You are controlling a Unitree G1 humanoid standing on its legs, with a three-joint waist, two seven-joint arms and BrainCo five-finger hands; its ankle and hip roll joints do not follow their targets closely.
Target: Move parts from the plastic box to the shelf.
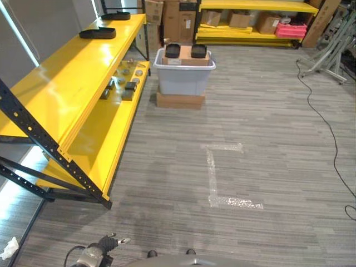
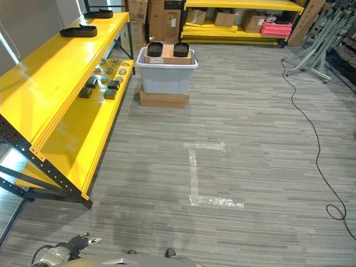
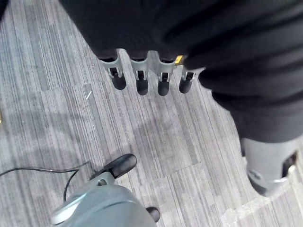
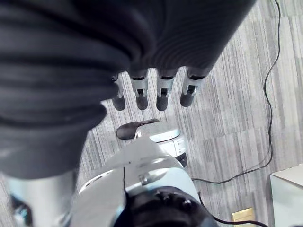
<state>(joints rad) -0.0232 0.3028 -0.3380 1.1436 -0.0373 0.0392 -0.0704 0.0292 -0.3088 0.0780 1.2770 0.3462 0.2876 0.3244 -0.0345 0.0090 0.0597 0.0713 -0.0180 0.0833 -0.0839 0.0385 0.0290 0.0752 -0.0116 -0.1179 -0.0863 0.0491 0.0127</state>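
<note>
A grey plastic box (image 1: 183,77) stands on a flat cardboard box on the floor, far ahead by the end of the yellow shelf (image 1: 72,78). Two black parts (image 1: 173,50) (image 1: 198,51) rest on a carton inside the box. Several small parts (image 1: 127,84) lie on the shelf's lower level, and two black trays (image 1: 98,33) sit on its top. My left hand (image 1: 107,243) hangs low over the carpet, far from the box. Its fingers (image 3: 139,79) are straight and hold nothing. My right hand (image 4: 161,93) also hangs with straight fingers, empty.
A white tape mark (image 1: 214,178) is stuck to the carpet midway to the box. Another yellow rack (image 1: 250,16) with cartons and a pink crate lines the back wall. A metal stand (image 1: 331,55) and a long cable (image 1: 328,128) occupy the right side.
</note>
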